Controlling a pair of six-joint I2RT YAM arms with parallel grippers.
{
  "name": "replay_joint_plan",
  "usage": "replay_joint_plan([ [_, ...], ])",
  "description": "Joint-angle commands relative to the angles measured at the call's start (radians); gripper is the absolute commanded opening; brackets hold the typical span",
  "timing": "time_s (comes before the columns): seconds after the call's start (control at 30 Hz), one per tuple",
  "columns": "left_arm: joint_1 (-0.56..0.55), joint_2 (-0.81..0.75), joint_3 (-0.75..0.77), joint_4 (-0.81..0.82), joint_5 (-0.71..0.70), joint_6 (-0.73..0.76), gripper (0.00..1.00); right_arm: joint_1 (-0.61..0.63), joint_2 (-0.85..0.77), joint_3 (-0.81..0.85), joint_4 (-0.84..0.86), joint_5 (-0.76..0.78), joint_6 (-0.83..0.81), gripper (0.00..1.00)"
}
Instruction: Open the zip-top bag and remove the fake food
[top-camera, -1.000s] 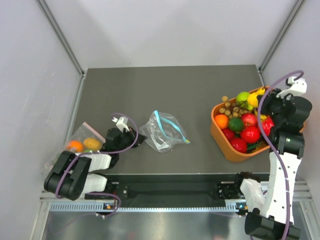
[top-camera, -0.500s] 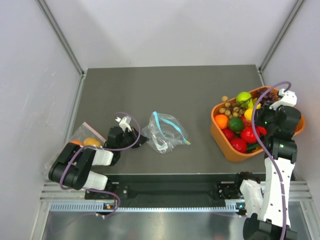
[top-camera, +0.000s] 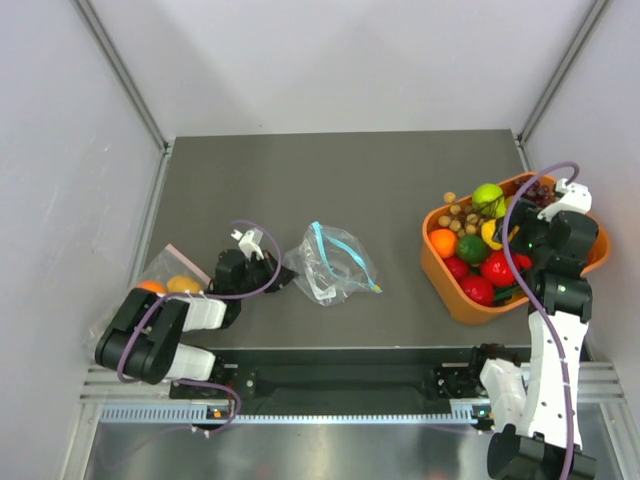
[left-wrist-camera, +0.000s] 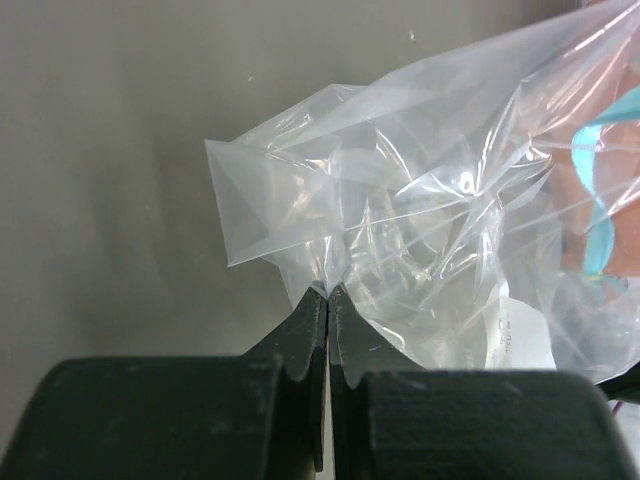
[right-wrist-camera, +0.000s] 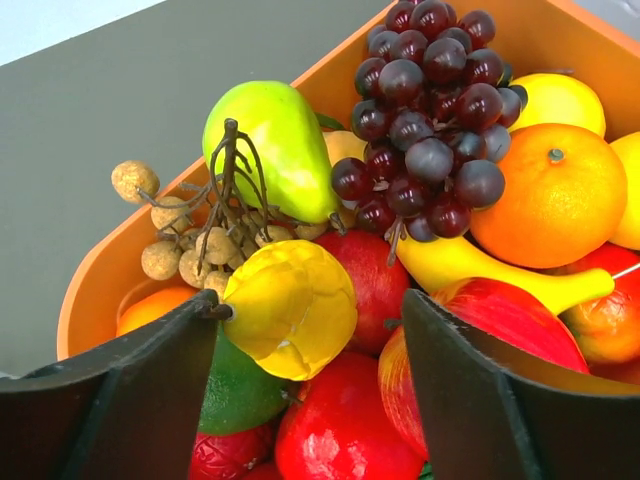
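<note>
- Grey worktop (top-camera: 350, 180): left jaws clenched on the zip-top bag (top-camera: 328, 265) corner.
- Right jaws stand apart over the lemon (right-wrist-camera: 290, 310) in the orange bowl (top-camera: 430, 265); best lift straight up, leaving the fruit undisturbed.

No text, brand or number is reading clearly in any view. In the left wrist view a small white label (left-wrist-camera: 522, 340) is showing at the lower right of the crinkled zip-top bag (left-wrist-camera: 420, 210). A line of faint dark print is running along the label's left edge, but the marks are coming out too small and blurred to make out a single letter. The orange bowl (right-wrist-camera: 100, 280) and the plastic fruit in it are showing no lettering in the right wrist view.
</note>
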Motion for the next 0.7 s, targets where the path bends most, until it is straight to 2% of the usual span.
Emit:
replay_joint_plan([
  [0.0, 0.005, -0.034, 0.047, -0.024, -0.006, 0.034, 0.01, 0.007, -0.026, 0.042, 0.003, 0.016, 0.002, 0.75],
  [0.07, 0.005, -0.040, 0.064, -0.056, -0.022, 0.037, 0.03, 0.007, -0.038, 0.057, -0.007, 0.023, 0.005, 0.82],
  [0.23, 0.005, -0.065, 0.110, -0.137, -0.061, 0.042, 0.18, 0.010, -0.086, 0.085, -0.017, 0.045, 0.016, 0.88],
  [0.27, 0.007, -0.071, 0.119, -0.168, -0.064, 0.053, 0.31, 0.011, -0.107, 0.094, -0.017, 0.045, 0.016, 0.89],
  [0.33, 0.005, -0.091, 0.141, -0.208, -0.078, 0.071, 0.49, 0.011, -0.132, 0.112, -0.014, 0.033, 0.016, 0.93],
  [0.37, 0.005, -0.101, 0.147, -0.241, -0.087, 0.080, 0.68, 0.010, -0.147, 0.120, -0.008, 0.022, 0.013, 0.97],
  [0.4, 0.007, -0.111, 0.153, -0.262, -0.091, 0.088, 0.80, 0.011, -0.157, 0.128, -0.006, -0.019, 0.008, 0.97],
  [0.5, 0.007, -0.169, 0.213, -0.384, -0.134, 0.120, 0.99, 0.013, -0.175, 0.157, 0.012, -0.119, 0.002, 0.98],
  [0.67, 0.007, -0.293, 0.297, -0.600, -0.266, 0.158, 0.99, 0.013, -0.141, 0.204, 0.044, -0.260, 0.004, 1.00],
])
